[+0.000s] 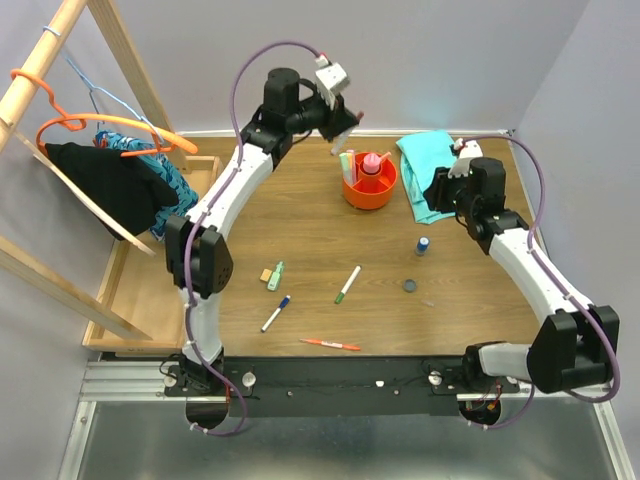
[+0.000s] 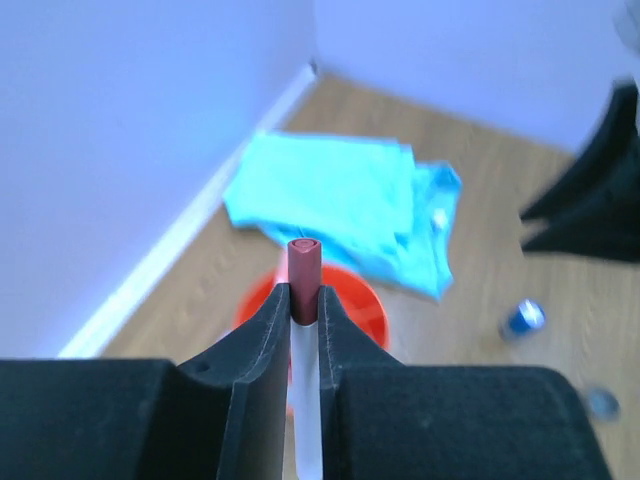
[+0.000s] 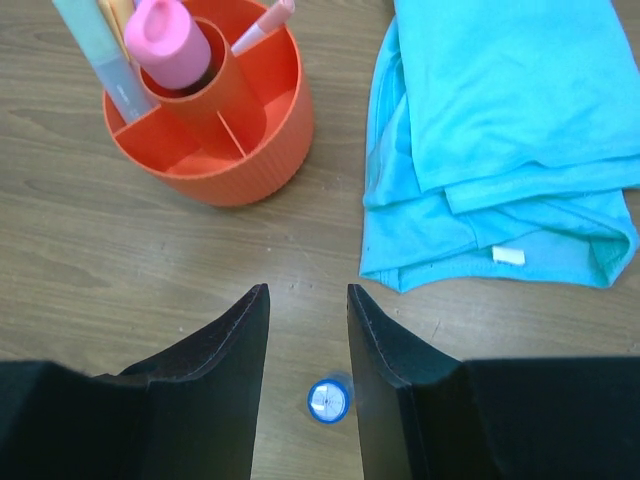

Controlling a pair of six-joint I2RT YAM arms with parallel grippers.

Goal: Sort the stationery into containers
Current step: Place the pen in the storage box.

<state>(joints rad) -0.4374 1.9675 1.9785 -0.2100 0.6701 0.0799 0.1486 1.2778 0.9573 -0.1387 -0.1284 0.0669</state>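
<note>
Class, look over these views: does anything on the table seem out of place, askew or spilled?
Only the teal cloth: it lies rumpled beside the orange tub and is no stationery. Nothing looks spilled or broken. The left tool grips a red-capped marker squarely.

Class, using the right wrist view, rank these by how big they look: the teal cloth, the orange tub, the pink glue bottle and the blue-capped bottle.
1. teal cloth
2. orange tub
3. pink glue bottle, only its top showing above the tub's cup
4. blue-capped bottle, seen end-on, so little more than its cap shows
</note>
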